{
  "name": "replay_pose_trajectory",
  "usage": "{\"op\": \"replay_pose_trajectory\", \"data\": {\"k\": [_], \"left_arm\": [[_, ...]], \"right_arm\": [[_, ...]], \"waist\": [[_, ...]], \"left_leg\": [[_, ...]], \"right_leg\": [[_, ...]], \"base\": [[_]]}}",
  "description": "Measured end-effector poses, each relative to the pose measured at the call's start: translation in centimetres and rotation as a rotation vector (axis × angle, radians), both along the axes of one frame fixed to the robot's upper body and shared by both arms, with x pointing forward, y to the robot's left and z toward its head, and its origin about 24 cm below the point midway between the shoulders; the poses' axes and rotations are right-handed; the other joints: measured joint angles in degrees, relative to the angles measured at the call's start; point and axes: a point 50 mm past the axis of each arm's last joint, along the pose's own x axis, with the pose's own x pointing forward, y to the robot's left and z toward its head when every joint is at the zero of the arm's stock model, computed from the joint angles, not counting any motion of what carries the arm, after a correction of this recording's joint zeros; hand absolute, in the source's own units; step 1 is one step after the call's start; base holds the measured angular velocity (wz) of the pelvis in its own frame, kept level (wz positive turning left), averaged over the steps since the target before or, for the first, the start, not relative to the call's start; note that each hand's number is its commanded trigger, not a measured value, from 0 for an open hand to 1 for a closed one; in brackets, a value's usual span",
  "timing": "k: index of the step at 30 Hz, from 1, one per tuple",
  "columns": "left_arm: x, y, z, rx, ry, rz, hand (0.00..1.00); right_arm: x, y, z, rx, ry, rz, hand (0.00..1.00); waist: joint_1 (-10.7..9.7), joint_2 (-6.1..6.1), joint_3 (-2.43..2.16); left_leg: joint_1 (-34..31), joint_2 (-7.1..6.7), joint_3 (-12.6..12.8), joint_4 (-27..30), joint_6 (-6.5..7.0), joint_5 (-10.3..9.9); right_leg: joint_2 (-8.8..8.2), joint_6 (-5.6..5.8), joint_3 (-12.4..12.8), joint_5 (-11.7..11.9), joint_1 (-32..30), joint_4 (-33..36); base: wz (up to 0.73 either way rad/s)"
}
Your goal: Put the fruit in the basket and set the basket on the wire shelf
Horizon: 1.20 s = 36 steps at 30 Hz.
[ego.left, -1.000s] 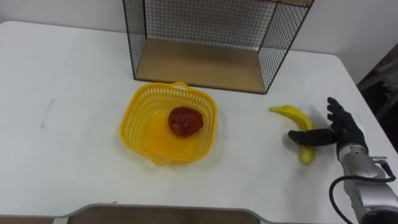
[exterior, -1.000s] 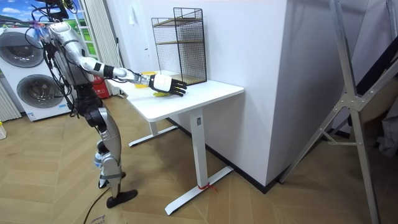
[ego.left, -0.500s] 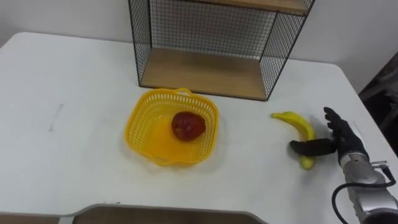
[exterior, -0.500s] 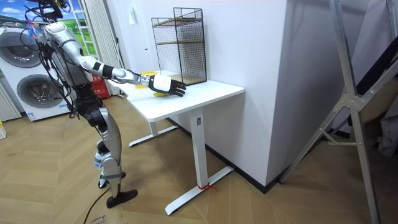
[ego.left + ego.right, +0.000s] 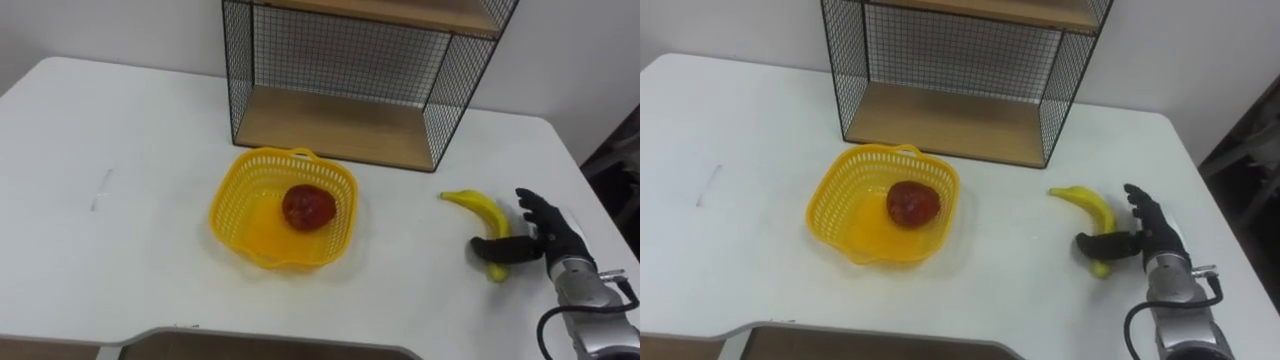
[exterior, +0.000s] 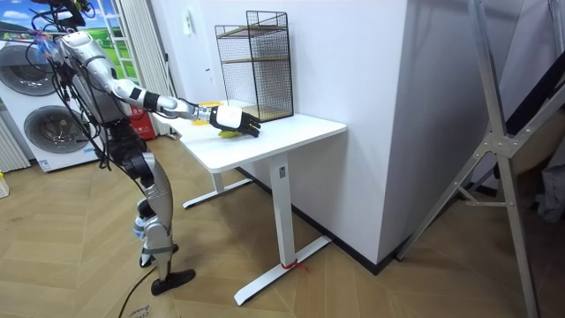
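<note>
One banana point(image 5: 482, 208) lies under the right hand's point(image 5: 550, 238) thumb, fingers straight, near the tabletop's point(image 5: 120, 230) edge. Well left of the hand, across bare tabletop, one basket point(image 5: 232, 190) holds one apple point(image 5: 308, 207), with one wire shelf point(image 5: 340, 125) beyond.

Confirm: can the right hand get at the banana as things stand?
Probably yes. The right hand is right at the banana, its thumb lying across the banana's near end and its fingers straight beside it. Nothing stands between them on the white table.
</note>
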Motion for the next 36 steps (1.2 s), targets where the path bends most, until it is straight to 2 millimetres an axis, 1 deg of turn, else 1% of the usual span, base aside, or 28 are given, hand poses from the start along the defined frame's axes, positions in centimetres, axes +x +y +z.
{"op": "replay_pose_trajectory", "data": {"k": [4,8,20,28,31,34,36], "left_arm": [[0.0,0.1,0.0,0.005,-0.001,0.0,0.0],[0.2,0.1,0.1,0.016,-0.008,-0.001,0.0],[1.1,0.1,0.1,0.017,-0.029,-0.009,0.0],[1.2,0.1,0.1,0.016,-0.026,-0.033,0.0],[0.8,0.1,0.0,0.019,-0.011,-0.027,0.0],[0.6,0.0,0.0,0.02,-0.005,-0.025,0.0],[0.8,-0.1,0.0,0.019,-0.016,-0.025,0.0]], "right_arm": [[-0.1,-0.4,0.1,-0.036,0.005,-0.009,1.0],[-0.2,-0.8,0.3,-0.109,0.016,0.004,1.0],[-0.4,-1.2,0.4,-0.166,0.031,-0.003,1.0],[-0.3,-0.9,0.5,-0.145,0.002,-0.015,1.0],[-0.2,-0.6,0.6,-0.095,-0.025,-0.055,1.0],[0.2,-0.2,1.1,-0.058,-0.061,-0.074,1.0],[0.3,0.7,1.6,0.01,-0.124,-0.093,1.0]], "waist": [[0.0,-0.02,0.01],[0.03,-0.11,0.07],[0.32,-0.12,0.09],[0.4,0.03,0.14],[0.4,0.18,0.19],[0.33,0.49,0.43],[0.53,0.95,0.69]], "left_leg": [[0.02,-0.01,-0.09,-0.02,0.0,0.0],[0.1,-0.01,-0.11,-0.02,0.0,0.0],[0.25,0.15,0.17,-0.69,0.0,-0.01],[0.27,0.42,0.72,-1.04,-0.09,-0.07],[0.31,0.56,1.03,-1.1,-0.12,-0.07],[0.0,0.67,1.54,-1.02,-0.14,-0.07],[-0.5,0.8,2.32,-1.1,-0.18,-0.1]], "right_leg": [[0.0,0.0,-0.04,-0.01,0.05,-0.03],[0.03,0.01,0.1,-0.03,0.15,-0.03],[0.19,0.01,0.31,-0.02,-0.21,-0.01],[0.43,-0.02,0.3,0.0,-0.63,0.08],[0.63,-0.06,0.75,0.02,-0.46,0.15],[0.7,-0.14,1.15,0.07,-0.92,0.22],[0.83,-0.24,1.7,0.14,-1.95,0.41]], "base": [[0.0],[0.0],[0.0],[-0.03],[-0.06],[-0.09],[-0.16]]}}
